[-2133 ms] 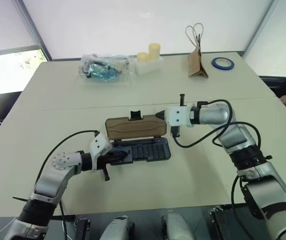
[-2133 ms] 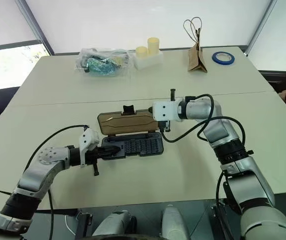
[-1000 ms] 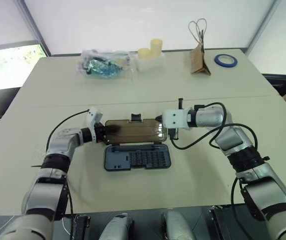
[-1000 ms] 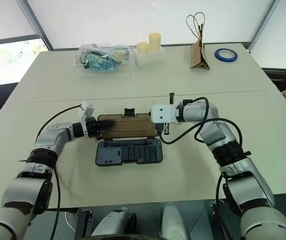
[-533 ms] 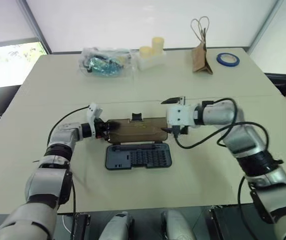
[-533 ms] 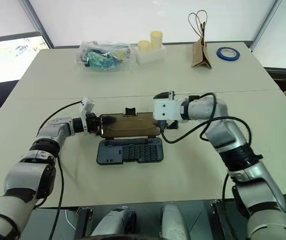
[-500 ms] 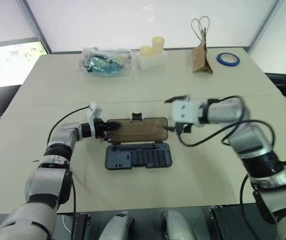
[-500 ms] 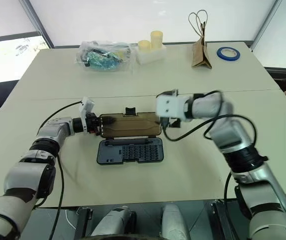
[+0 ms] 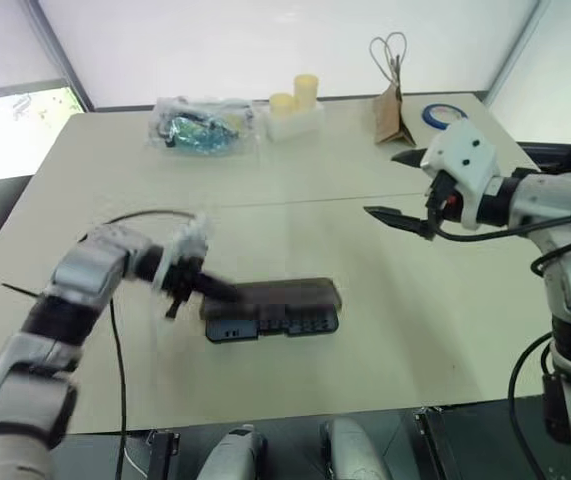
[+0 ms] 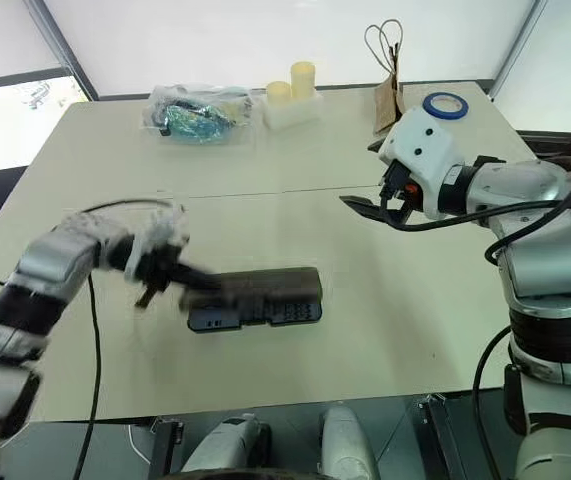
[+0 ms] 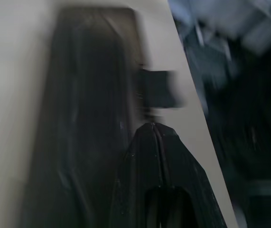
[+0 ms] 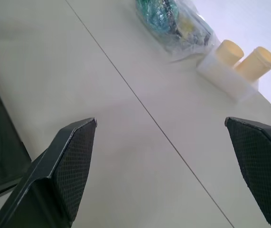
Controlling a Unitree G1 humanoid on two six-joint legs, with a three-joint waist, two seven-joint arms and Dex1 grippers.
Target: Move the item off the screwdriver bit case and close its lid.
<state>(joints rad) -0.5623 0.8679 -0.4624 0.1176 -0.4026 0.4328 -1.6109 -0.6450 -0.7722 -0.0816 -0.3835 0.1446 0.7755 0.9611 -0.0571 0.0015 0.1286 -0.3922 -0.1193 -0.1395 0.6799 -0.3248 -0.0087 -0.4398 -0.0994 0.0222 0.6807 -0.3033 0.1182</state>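
Since the previous frames the lid has come partway down over the tray, the left arm has risen a little, and the right arm has lifted clear.

Table: large, cream, with a seam across its middle.
Screwdriver bit case: dark blue-grey, flat on the near half of the table, the smoky-brown lid still partly open above it.
Right gripper: raised above the table, well apart from the case, its two black fingers spread wide and holding nothing.
Left gripper: blurred, at the case's left end, fingers pressed together; whether it touches the case cannot be told.
Clear plastic bag of blue-green items, far edge.
Brown paper bag with handles, far edge.
White holder with two pale yellow cylinders, far edge.
Blue tape roll, far right corner.
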